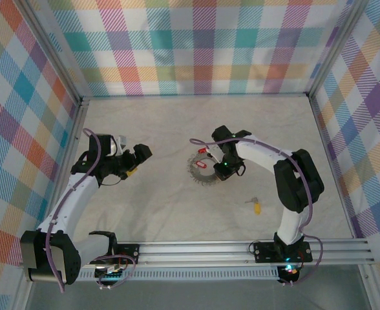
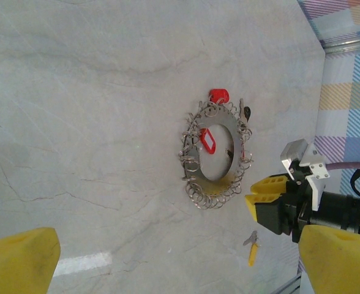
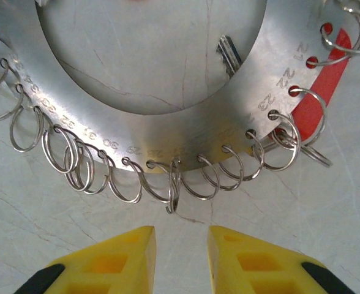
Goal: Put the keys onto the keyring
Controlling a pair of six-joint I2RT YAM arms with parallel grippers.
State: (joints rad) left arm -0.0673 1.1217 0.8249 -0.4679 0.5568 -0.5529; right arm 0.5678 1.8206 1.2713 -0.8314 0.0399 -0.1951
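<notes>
The keyring [image 1: 195, 178] is lying flat in the middle of the top view. The right gripper [image 1: 221, 173] is sitting just beside its right edge, fingers a narrow gap apart and gripping nothing. The left gripper [image 1: 138, 155] is hanging wide open and empty, well off to the left. The yellow-tagged key [image 1: 256, 205] is lying loose at lower right, nearer the right arm, which looks better placed to fetch it.

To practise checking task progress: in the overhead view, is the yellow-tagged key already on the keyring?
No, the yellow-tagged key lies by itself on the table, well apart from the keyring.
</notes>
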